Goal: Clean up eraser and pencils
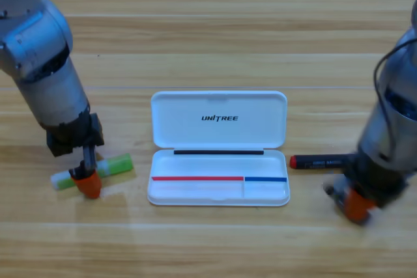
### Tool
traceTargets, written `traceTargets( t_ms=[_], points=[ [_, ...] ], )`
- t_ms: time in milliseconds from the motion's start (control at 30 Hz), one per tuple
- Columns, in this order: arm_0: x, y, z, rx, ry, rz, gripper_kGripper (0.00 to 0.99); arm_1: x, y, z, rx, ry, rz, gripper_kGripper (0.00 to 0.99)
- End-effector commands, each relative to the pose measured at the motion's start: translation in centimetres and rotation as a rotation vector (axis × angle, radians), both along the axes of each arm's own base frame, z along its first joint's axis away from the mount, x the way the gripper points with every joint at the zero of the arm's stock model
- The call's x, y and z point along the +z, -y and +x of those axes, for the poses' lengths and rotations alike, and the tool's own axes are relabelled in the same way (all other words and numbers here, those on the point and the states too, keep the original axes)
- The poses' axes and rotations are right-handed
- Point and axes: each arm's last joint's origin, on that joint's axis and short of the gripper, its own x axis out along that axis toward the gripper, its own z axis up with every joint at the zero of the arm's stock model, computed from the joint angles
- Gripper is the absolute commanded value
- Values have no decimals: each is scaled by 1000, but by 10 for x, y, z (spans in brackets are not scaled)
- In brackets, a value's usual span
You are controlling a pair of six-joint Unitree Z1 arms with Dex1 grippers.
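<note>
Item: my left pincer (88, 183), lower left, jaw state untellable, down on green-ended pencil (117, 166); risk: off-centre nip rolls it across desk (208, 30).

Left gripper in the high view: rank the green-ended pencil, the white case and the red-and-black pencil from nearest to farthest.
From the left gripper:
1. Green-ended pencil, right at the gripper, far left.
2. White case, open, in the middle.
3. Red-and-black pencil, right of the case, by the right gripper.

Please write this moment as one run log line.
left gripper: on green pencil | right gripper: near red-black pencil | case: open
</note>
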Motion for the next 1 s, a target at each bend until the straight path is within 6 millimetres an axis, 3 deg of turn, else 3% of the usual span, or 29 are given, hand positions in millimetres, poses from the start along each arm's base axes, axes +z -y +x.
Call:
traceTargets(
  t_ms=[33, 167, 267, 333, 400, 600, 867, 1000],
  points=[
    [-24, 3, -4, -3, -42, 40, 948, 52, 1, -42, 604, 5, -45, 0],
    [-24, 3, -5, -7, -35, 36, 798, 66, -11, -44, 866, 64, -77, 0],
    [-22, 3, -5, -16, -30, 34, 561, 65, -28, -39, 1004, 78, -72, 0],
    [-21, 4, -4, -30, -31, 34, 339, 60, -43, -34, 1046, 76, -58, 0],
    [-19, 6, 0, -49, -47, 39, 0, 54, -56, -29, 1071, 67, -40, 0],
    [9, 6, -1, -42, -20, 18, 0, 38, -85, -18, 1098, 52, -20, 0],
    [93, 1, -11, -57, 34, -14, 0, 9, -104, -5, 1103, 19, -36, 0],
    [117, -2, -16, -74, 61, -30, 0, 3, -107, 4, 1092, 47, -48, 0]
  ],
)
